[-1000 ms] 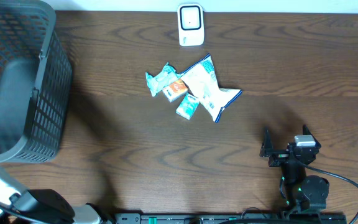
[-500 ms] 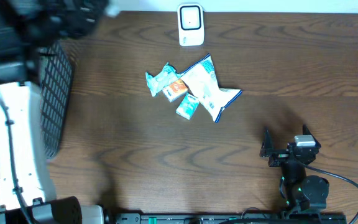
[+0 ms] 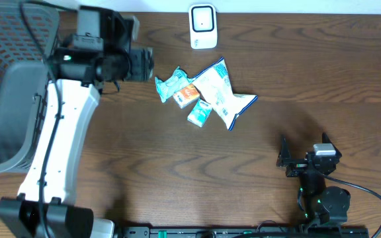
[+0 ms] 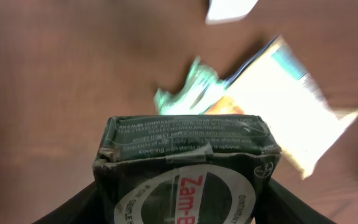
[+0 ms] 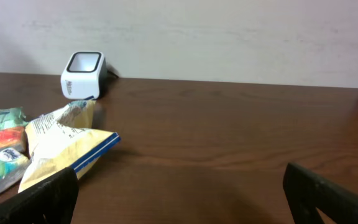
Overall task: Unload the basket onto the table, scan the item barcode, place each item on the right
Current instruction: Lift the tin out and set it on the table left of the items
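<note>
Between the dark fingers (image 4: 73,208) of the left gripper (image 3: 136,64), clamped at a middling spread: a dark green carton (image 4: 188,168), with red "Zam-B" lettering on a white oval label, small pale print along the upper panel, one top corner slightly crushed. Held up above the wooden table (image 3: 177,172), close to the left edge of a loose pile of snack packets (image 3: 204,92): a teal wrapper (image 3: 170,84), an orange one (image 3: 189,96), a big white and blue bag (image 3: 220,92). Beyond the pile, at the far edge of the table, a white barcode scanner (image 3: 203,26), upright, apart from the carton and off to its right in the overhead view. Left of the arm, a grey mesh basket (image 3: 18,30). Down at the near right, well apart from the rest, the right gripper (image 3: 284,157), spread wide, gripping nothing, facing the pile and the scanner.
</note>
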Action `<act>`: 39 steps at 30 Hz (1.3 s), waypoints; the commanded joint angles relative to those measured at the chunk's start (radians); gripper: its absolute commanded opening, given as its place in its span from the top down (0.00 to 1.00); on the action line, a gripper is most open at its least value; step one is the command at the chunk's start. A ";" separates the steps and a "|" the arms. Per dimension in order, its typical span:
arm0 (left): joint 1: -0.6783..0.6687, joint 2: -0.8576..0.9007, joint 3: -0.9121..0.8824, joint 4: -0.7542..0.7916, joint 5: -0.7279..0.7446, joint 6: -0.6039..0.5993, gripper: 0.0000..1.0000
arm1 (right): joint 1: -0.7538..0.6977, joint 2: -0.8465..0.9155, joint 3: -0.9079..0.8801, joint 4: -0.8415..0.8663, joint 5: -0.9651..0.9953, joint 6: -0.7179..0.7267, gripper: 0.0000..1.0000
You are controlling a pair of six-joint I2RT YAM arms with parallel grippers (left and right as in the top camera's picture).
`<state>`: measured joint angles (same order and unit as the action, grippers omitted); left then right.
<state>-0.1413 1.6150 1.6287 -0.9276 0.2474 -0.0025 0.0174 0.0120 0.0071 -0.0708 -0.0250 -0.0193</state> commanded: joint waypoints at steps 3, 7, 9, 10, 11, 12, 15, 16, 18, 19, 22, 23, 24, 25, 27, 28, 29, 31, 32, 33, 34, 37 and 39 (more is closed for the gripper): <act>-0.022 0.050 -0.135 -0.008 -0.101 0.020 0.40 | 0.003 -0.005 -0.002 -0.005 0.007 -0.012 0.01; -0.045 0.079 -0.224 -0.002 -0.101 0.020 0.40 | 0.003 -0.005 -0.002 -0.005 0.007 -0.012 0.01; -0.058 0.092 -0.248 0.009 -0.098 0.020 0.40 | 0.003 -0.005 -0.002 -0.005 0.007 -0.012 0.01; -0.066 0.100 -0.259 0.016 -0.099 0.020 0.40 | 0.003 -0.005 -0.002 -0.005 0.007 -0.012 0.01; -0.073 0.106 -0.267 0.024 -0.099 0.020 0.39 | 0.003 -0.005 -0.002 -0.005 0.007 -0.012 0.01; -0.081 0.111 -0.277 0.036 -0.099 0.020 0.39 | 0.003 -0.005 -0.002 -0.005 0.007 -0.012 0.01; -0.108 0.126 -0.303 0.090 -0.099 0.020 0.38 | 0.003 -0.005 -0.002 -0.004 0.007 -0.012 0.01; -0.113 0.130 -0.304 0.100 -0.099 0.020 0.38 | 0.003 -0.005 -0.002 -0.005 0.007 -0.012 0.01; -0.121 0.144 -0.305 0.111 -0.099 0.020 0.38 | 0.003 -0.005 -0.002 -0.005 0.007 -0.012 0.01; -0.126 0.153 -0.305 0.116 -0.099 0.016 0.38 | 0.003 -0.005 -0.002 -0.005 0.007 -0.012 0.01; -0.138 0.182 -0.305 0.122 -0.099 0.016 0.33 | 0.003 -0.005 -0.002 -0.005 0.007 -0.012 0.01; -0.141 0.193 -0.305 0.123 -0.099 0.016 0.31 | 0.003 -0.005 -0.002 -0.005 0.007 -0.012 0.01; -0.146 0.206 -0.305 0.123 -0.099 0.016 0.29 | 0.003 -0.005 -0.002 -0.005 0.007 -0.012 0.01; -0.150 0.217 -0.305 0.123 -0.098 0.016 0.29 | 0.003 -0.005 -0.002 -0.005 0.007 -0.012 0.01; -0.156 0.239 -0.305 0.123 -0.099 0.016 0.27 | 0.003 -0.005 -0.002 -0.005 0.007 -0.012 0.01; -0.159 0.249 -0.305 0.123 -0.099 0.016 0.20 | 0.003 -0.005 -0.002 -0.004 0.007 -0.012 0.01; -0.161 0.257 -0.305 0.123 -0.099 0.016 0.14 | 0.003 -0.005 -0.002 -0.004 0.007 -0.012 0.01; -0.161 0.260 -0.305 0.126 -0.099 0.017 0.06 | 0.003 -0.005 -0.002 -0.005 0.007 -0.012 0.01; -0.161 0.257 -0.303 0.126 -0.099 0.017 0.05 | 0.003 -0.005 -0.002 -0.004 0.007 -0.012 0.01; -0.160 0.251 -0.299 0.126 -0.100 0.017 0.05 | 0.003 -0.005 -0.002 -0.005 0.007 -0.012 0.01; -0.158 0.243 -0.293 0.121 -0.099 0.016 0.05 | 0.003 -0.005 -0.002 -0.004 0.007 -0.012 0.01; -0.157 0.194 -0.270 0.097 -0.099 0.016 0.05 | 0.003 -0.005 -0.002 -0.005 0.007 -0.012 0.01; -0.158 0.146 -0.266 0.091 -0.099 0.016 0.04 | 0.003 -0.005 -0.002 -0.005 0.007 -0.012 0.01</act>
<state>-0.3019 1.8477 1.3319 -0.8303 0.1535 0.0048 0.0174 0.0120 0.0071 -0.0708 -0.0254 -0.0193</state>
